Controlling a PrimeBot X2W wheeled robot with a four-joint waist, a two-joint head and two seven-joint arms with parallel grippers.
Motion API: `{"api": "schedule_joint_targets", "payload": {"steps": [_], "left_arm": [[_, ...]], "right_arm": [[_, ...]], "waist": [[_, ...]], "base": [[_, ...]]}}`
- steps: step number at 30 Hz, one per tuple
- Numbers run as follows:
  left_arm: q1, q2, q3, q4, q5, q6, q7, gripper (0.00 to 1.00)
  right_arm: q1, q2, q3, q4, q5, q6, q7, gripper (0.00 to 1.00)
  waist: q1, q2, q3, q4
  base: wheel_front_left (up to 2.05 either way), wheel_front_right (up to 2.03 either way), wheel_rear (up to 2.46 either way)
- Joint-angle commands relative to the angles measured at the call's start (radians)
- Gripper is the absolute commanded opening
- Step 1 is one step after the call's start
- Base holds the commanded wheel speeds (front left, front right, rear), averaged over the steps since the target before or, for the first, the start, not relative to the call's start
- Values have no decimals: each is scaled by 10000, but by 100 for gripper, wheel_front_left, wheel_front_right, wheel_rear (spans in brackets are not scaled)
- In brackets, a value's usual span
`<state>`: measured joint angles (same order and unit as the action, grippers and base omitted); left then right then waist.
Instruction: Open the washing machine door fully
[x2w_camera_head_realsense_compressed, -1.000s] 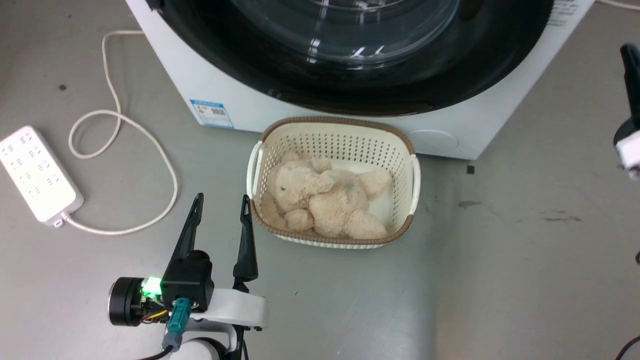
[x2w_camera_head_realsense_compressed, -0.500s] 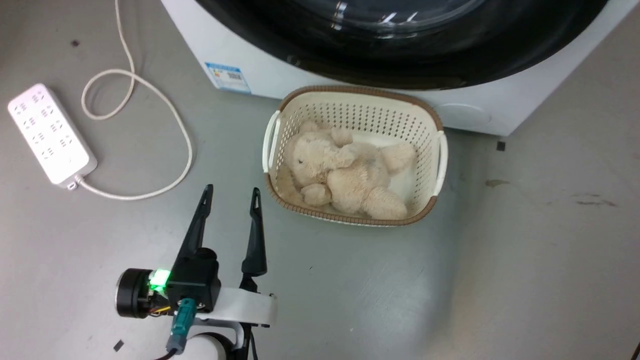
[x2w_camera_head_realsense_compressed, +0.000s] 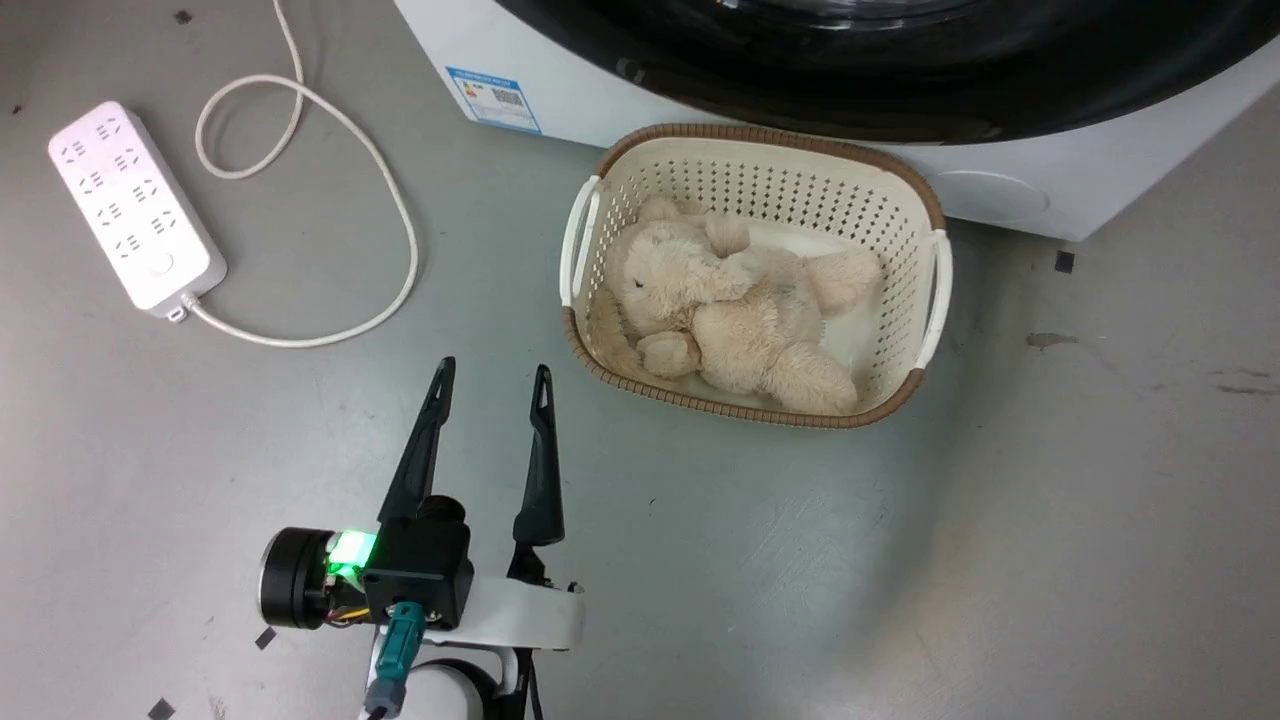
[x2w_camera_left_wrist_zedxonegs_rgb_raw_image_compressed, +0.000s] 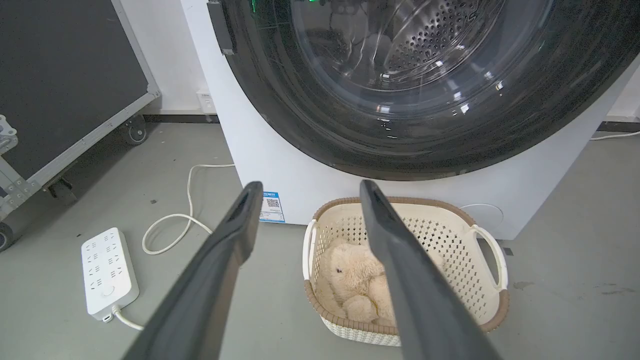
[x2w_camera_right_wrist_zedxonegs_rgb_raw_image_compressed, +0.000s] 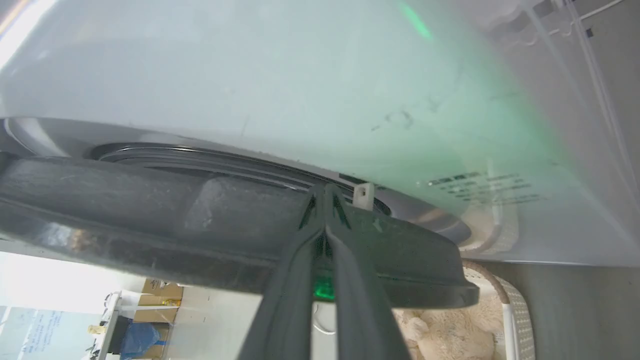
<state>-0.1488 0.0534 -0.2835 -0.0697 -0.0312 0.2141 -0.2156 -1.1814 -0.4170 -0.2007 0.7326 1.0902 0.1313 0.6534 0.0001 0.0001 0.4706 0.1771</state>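
A grey, scuffed floor (x2w_camera_head_realsense_compressed: 1000, 560) carries everything, and the left wrist view shows a white wall (x2w_camera_left_wrist_zedxonegs_rgb_raw_image_compressed: 165, 55) and a black wheeled case (x2w_camera_left_wrist_zedxonegs_rgb_raw_image_compressed: 60, 75) behind. The washing machine (x2w_camera_head_realsense_compressed: 560, 70) stands on the floor, and the washing machine door (x2w_camera_left_wrist_zedxonegs_rgb_raw_image_compressed: 310, 130) stands slightly ajar. A cream perforated basket (x2w_camera_head_realsense_compressed: 780, 180) holding a plush bear (x2w_camera_head_realsense_compressed: 720, 310) sits on the floor just in front of the machine, under the door's lower edge. A white power strip (x2w_camera_head_realsense_compressed: 135, 205) and its looped cable (x2w_camera_head_realsense_compressed: 400, 230) lie off to the left. The left pincer (x2w_camera_head_realsense_compressed: 493, 368) hangs above bare floor near the basket with its fingers spread apart and empty. The right pincer (x2w_camera_right_wrist_zedxonegs_rgb_raw_image_compressed: 325, 189) has its fingers pressed together, tips at the gap between the door's dark rim and the white front.
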Motion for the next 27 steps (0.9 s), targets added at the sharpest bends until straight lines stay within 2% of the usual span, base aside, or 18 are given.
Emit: {"api": "schedule_joint_targets", "payload": {"steps": [1,7,8,14,21,27], "left_arm": [[-221,22,-73,-60,-52,93,-115,100],[-305,12,-179,-96,-69,263,-241,100],[-328,9,-199,-81,-101,318,-303,100],[-283,16,-185,3,-178,309,-428,100],[-26,24,-27,208,-274,118,-462,100],[306,89,190,419,-412,-169,-462,100]], "right_arm": [[-379,-130,-59,214,276,-3,185,0],[-759,-286,-92,779,886,-4,1269,0],[-619,-333,-140,893,1179,-4,1667,0],[187,-181,-211,850,1769,-5,2385,0],[1796,526,-161,349,1916,-6,2790,0],[3302,1420,-49,-368,1956,-6,3119,0]], "waist": [[-1,-1,54,46],[-1,-1,159,120],[-1,-1,29,115],[-1,-1,-494,-1],[-1,-1,-1416,-213],[-1,-1,-2193,-313]], "base": [[0,0,0],[0,0,0],[0,0,0],[0,0,0],[0,0,0],[0,0,0]]}}
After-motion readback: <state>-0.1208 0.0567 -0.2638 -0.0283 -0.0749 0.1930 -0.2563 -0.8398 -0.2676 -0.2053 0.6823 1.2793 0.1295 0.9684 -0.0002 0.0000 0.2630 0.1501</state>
